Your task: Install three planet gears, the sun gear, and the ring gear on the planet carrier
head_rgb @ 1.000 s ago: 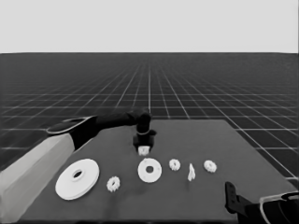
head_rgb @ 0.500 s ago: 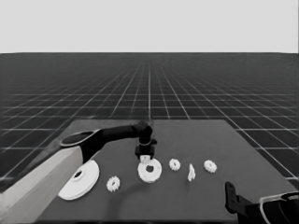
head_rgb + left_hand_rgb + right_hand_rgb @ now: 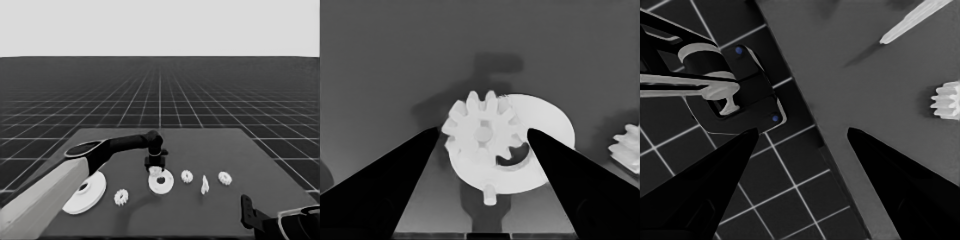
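Planet gears are the small toothed pieces here, and one gear (image 3: 481,134) sits between the left gripper's (image 3: 156,167) fingers, directly over the smaller round part (image 3: 161,182). In the left wrist view the fingers (image 3: 395,190) stand on either side of that gear, open around it, with the smaller round part (image 3: 540,125) spread out behind it and a short peg showing at the part's rim. That gripper hangs above the middle of the surface (image 3: 200,210), its arm reaching in from the left. Just to the right of the smaller round part lies a second gear (image 3: 187,176), then a thin white piece (image 3: 204,185), then a third gear (image 3: 225,178). A fourth gear (image 3: 121,197) lies to the left, nearer the front edge. The larger round part (image 3: 86,193) lies flat at the left end, partly covered by the arm. The right gripper (image 3: 247,212) waits at the lower right corner, its fingers spread apart.
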You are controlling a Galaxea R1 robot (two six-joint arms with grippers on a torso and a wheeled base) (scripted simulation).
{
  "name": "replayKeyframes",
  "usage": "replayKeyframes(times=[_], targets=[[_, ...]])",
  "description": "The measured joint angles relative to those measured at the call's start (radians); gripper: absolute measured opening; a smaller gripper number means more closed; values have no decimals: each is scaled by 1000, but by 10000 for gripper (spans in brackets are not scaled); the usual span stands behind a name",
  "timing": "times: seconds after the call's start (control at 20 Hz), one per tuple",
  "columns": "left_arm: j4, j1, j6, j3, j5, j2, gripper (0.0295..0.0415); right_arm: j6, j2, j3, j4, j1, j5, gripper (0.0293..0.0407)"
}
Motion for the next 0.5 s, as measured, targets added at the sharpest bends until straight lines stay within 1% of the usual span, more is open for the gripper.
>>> replayKeyframes(times=[0.2, 0.3, 0.4, 0.5], targets=[[0, 0, 0, 0, 0, 0, 385, 0, 0, 0, 0, 0, 0, 385], [-76, -90, -54, 99, 54, -34, 385, 0, 0, 0, 0, 0, 0, 385], [-107, -126, -64, 117, 67, -38, 385, 0, 0, 0, 0, 0, 0, 385], [-119, -138, -66, 120, 71, -39, 385, 0, 0, 0, 0, 0, 0, 385]])
